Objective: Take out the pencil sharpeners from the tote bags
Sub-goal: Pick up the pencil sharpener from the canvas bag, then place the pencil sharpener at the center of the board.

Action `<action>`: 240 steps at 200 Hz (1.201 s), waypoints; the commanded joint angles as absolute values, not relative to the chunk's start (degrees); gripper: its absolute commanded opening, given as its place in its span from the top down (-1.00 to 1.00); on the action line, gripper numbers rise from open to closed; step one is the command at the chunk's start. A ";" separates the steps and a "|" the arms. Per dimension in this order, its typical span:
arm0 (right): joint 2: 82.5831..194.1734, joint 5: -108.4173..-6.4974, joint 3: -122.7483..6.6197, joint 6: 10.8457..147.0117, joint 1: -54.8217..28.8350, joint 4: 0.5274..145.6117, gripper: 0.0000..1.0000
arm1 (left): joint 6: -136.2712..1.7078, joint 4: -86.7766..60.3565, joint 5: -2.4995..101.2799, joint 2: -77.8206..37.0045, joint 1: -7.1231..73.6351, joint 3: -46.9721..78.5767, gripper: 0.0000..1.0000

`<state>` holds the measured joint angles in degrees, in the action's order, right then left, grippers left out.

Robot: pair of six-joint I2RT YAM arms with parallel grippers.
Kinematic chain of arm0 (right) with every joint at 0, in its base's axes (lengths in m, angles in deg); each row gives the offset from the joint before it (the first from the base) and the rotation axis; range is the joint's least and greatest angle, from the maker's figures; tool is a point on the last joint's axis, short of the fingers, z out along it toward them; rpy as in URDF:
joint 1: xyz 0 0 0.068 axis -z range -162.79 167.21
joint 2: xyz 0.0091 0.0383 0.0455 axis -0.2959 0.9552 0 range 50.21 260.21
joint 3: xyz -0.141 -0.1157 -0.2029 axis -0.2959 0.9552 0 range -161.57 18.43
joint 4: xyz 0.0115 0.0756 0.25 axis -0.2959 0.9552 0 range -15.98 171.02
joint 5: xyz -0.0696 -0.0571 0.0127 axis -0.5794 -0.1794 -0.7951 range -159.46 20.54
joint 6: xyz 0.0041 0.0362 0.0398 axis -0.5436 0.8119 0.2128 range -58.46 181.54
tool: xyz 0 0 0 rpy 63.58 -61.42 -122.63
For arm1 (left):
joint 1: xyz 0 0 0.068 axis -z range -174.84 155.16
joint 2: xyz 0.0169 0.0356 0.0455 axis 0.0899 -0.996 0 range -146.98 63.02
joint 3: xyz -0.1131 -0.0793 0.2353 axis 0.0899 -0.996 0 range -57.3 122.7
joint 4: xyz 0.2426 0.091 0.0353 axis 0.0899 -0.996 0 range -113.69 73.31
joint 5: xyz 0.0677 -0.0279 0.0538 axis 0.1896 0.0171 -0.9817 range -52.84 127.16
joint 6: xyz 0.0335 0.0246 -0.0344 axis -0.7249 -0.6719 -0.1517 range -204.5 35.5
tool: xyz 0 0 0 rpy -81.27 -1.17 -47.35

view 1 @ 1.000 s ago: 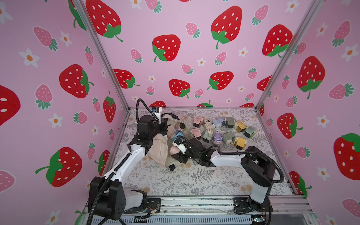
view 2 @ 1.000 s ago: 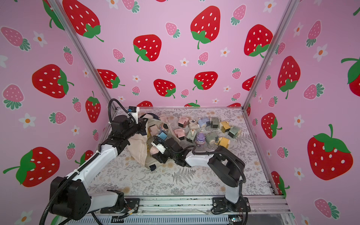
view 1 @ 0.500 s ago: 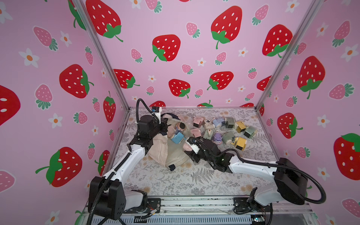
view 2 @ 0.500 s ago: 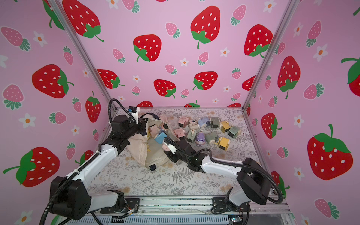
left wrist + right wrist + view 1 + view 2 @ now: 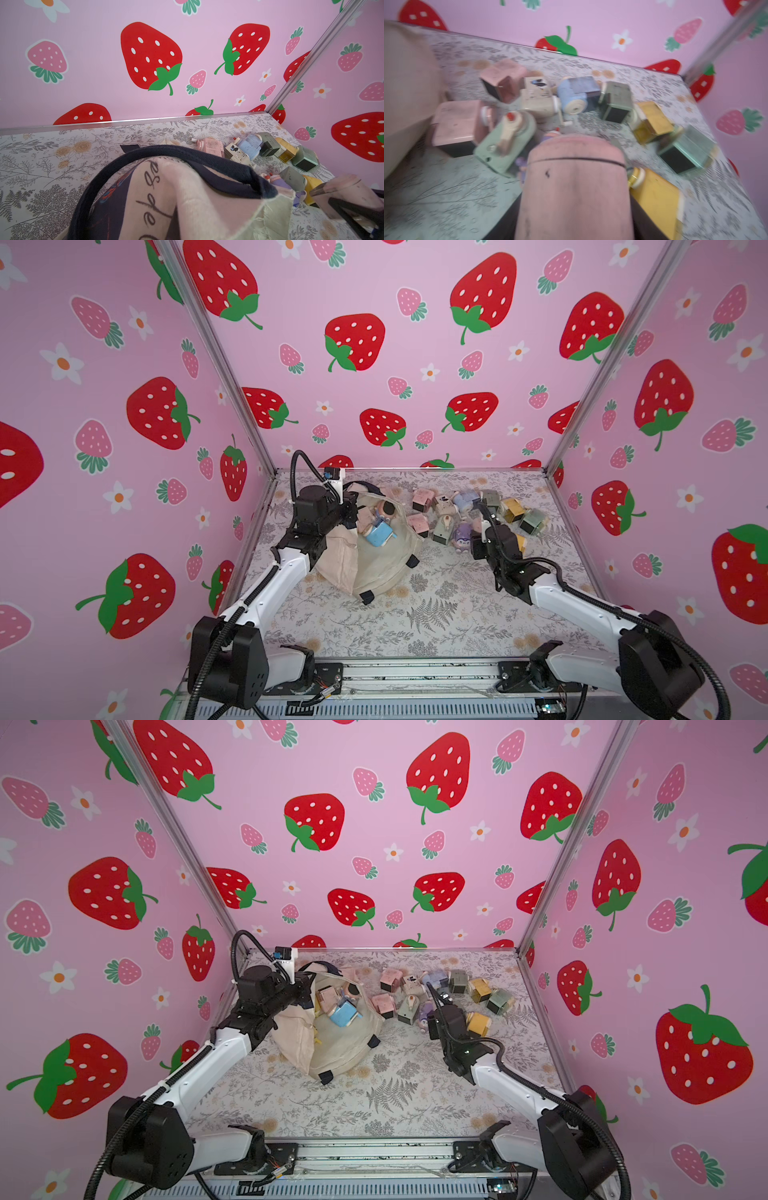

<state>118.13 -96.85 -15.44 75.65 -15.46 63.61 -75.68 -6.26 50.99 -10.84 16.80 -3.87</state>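
Above the fern-print counter (image 5: 415,614), left fingers (image 5: 340,191) pinch the tote bag (image 5: 374,564); right fingers (image 5: 640,220), clasping a pink sharpener (image 5: 575,182), should lower it beside the pile (image 5: 465,508) before releasing.

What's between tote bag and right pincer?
In both top views, three on the table: boxy pink sharpener by the tote bag, grey-green sharpener, purple sharpener nearest the right pincer.

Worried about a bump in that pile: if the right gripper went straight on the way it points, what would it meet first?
Most likely the purple sharpener, peeking out just beyond the pink sharpener held in the right gripper. The green sharpener lies close beside that line. Blur leaves depth unsure.
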 commanded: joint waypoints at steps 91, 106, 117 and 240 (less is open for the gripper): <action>116.13 -115.40 -14.18 96.76 3.48 76.39 0.01 | -75.84 -0.78 53.53 -10.85 17.19 0.27 1.00; 116.38 -114.35 -14.08 98.13 5.08 76.59 0.01 | -75.84 -0.78 53.69 -10.66 17.24 0.22 1.00; 116.40 -114.13 -14.14 99.37 5.75 77.33 0.01 | -75.91 -0.60 53.62 -10.68 17.27 0.10 1.00; 127.80 -104.10 -18.38 104.82 9.30 79.53 0.02 | -75.89 -0.80 53.75 -10.64 17.72 0.26 1.00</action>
<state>125.19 -105.47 -15.64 102.08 8.59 79.30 -75.64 -6.17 51.36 -11.33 17.06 -3.68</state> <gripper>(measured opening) 0.591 0.045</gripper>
